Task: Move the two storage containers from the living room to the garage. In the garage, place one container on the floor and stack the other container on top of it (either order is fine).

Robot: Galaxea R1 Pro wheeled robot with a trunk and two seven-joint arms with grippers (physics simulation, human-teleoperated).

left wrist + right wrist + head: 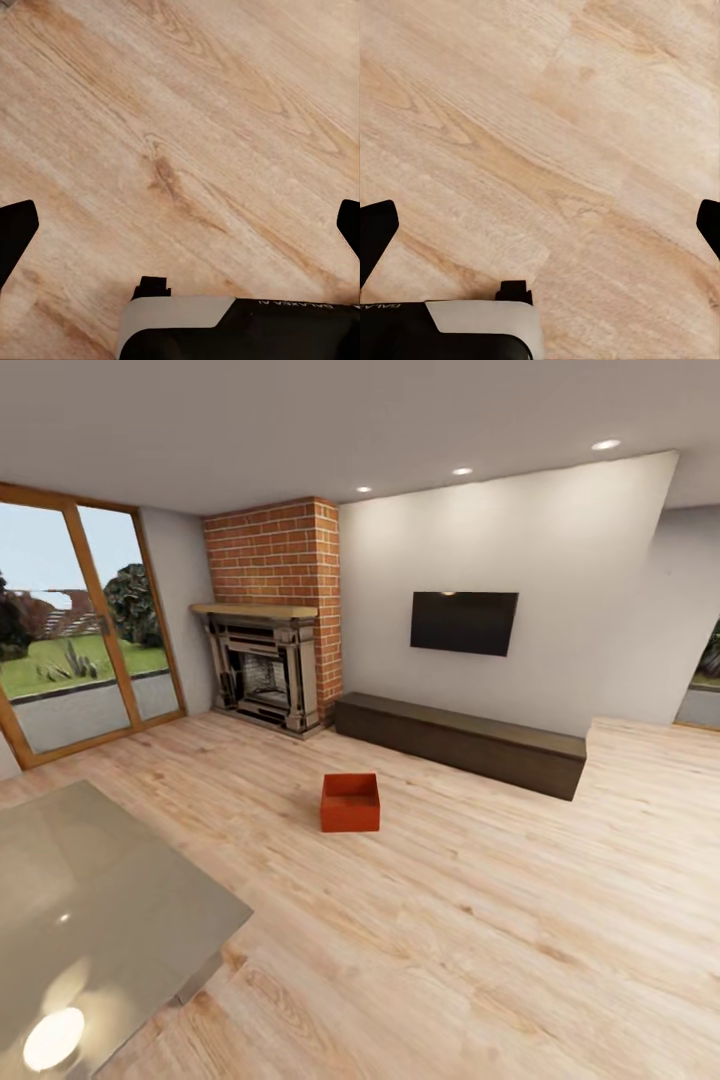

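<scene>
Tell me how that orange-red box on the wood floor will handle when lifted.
The storage container looks empty and thin-walled, so probably light. Its walls may flex if squeezed. Flat-bottomed and low, it seems unlikely to roll or tip, though it might slide on the smooth plank floor.

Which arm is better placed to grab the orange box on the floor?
Neither yet. The storage container sits far ahead, roughly centred; the left gripper and the right gripper are both open over bare wood floor. Drive closer first.

the plank floor (pixel 480 920) is light wood, grained and faintly satin. on it, before the rough red brick chimney (pixel 285 550), sits a matt orange-red storage container (pixel 350 803). left of the container, a glossy tabletop (pixel 90 900) mirrors lamps.
</scene>
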